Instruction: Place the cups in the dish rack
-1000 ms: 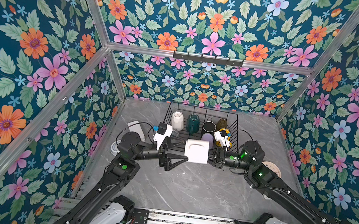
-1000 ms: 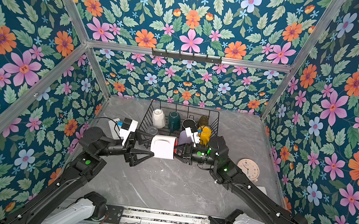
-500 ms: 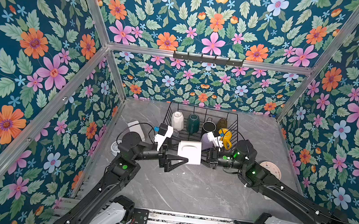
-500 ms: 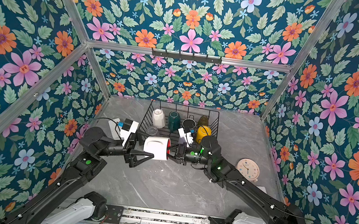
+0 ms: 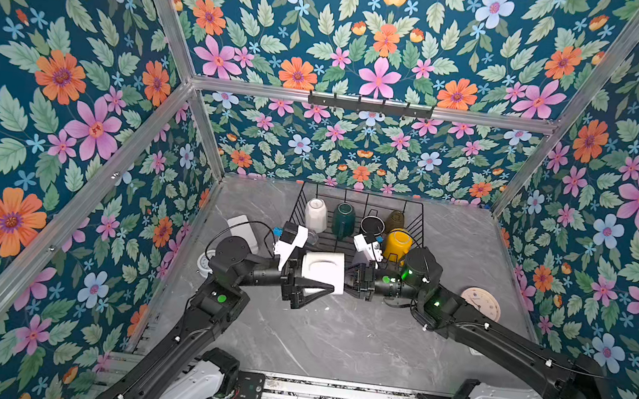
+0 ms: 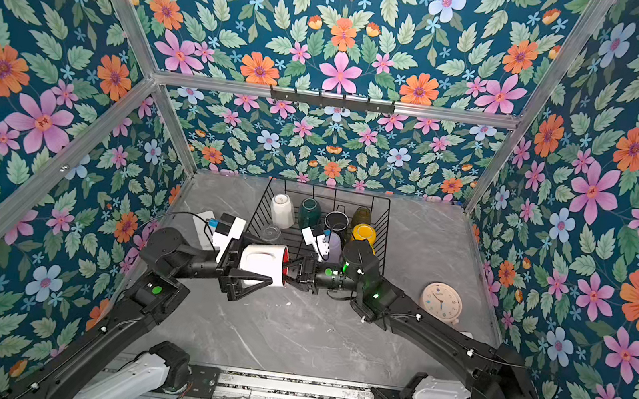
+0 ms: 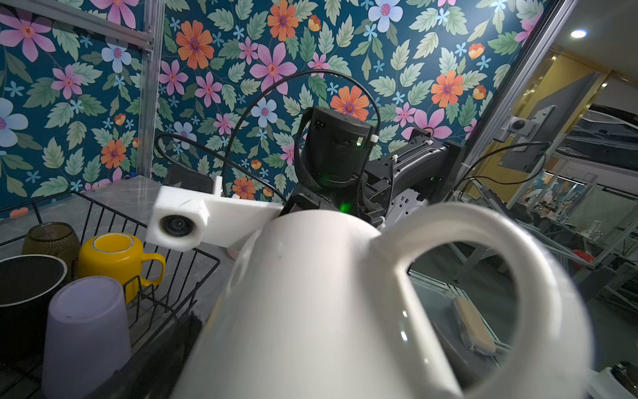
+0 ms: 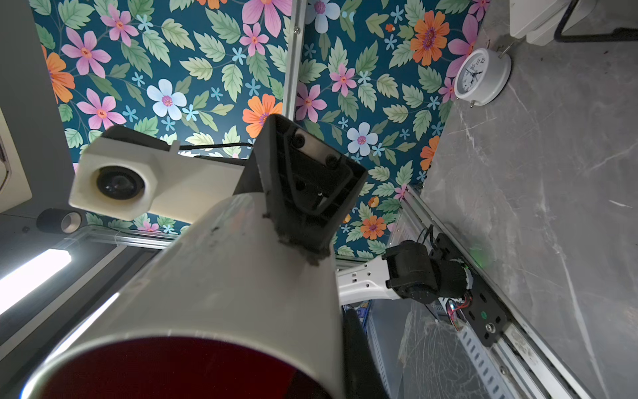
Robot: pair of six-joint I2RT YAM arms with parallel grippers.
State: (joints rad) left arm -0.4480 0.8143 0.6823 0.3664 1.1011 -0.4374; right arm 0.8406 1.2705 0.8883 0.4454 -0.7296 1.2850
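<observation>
White red-inside mug (image 5: pixel 323 269) sideways above table (image 5: pixel 333 336); right hand (image 6: pixel 293 274) pinches its rim; left hand (image 6: pixel 258 266) gapes around base; likely regrip handoff before dish rack (image 5: pixel 421 218).

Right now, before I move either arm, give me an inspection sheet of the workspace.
Surface: grey marble table, a few pale specks.
Job's things: white mug on its side in the air between the arms; yellow mug and lilac tumbler among those in the rack.
Clutter: round clock on the right; alarm clock and white box on the left.
Grippers: right gripper shut on the mug's red rim; left gripper open, fingers straddling its base.
Cables: black cable loops at the right wrist, off the mug.
Surroundings: floral walls; hook rail on the back frame.
</observation>
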